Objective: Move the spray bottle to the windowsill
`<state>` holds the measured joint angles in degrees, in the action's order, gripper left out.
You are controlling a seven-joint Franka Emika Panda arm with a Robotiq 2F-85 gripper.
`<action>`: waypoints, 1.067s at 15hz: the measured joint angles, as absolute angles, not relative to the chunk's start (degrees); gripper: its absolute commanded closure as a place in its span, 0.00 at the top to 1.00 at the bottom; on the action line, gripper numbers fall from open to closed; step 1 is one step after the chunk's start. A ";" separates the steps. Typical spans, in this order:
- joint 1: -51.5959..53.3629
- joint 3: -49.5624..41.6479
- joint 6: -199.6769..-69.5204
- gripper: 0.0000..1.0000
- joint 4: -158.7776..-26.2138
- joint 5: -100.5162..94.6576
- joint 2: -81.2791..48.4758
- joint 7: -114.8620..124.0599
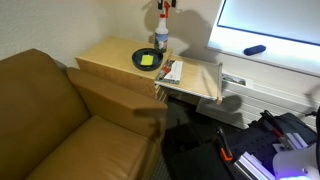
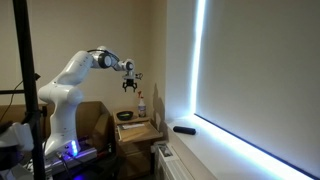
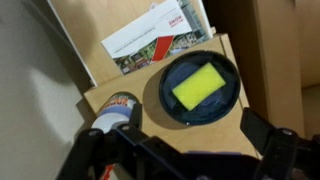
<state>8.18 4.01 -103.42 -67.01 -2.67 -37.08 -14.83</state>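
Note:
The spray bottle (image 1: 161,38), slim and white with a red trigger head, stands upright at the back of the wooden table, next to a black bowl (image 1: 148,60). It also shows in an exterior view (image 2: 141,104) and from above in the wrist view (image 3: 115,108). My gripper (image 1: 163,5) hangs open and empty above the bottle, apart from it, and shows in an exterior view (image 2: 130,85) too. In the wrist view my gripper's (image 3: 180,150) fingers spread wide over the table and bowl (image 3: 200,85). The windowsill (image 1: 290,58) runs under the bright window (image 2: 215,145).
The bowl holds a yellow sponge (image 3: 197,84). A printed booklet (image 3: 160,35) lies on the table beside the bowl. A small dark object (image 1: 254,50) lies on the windowsill. A brown sofa (image 1: 60,120) stands against the table. The wall is close behind the bottle.

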 measured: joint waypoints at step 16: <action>11.12 1.69 -122.95 1.00 -58.24 -2.53 -43.53 6.65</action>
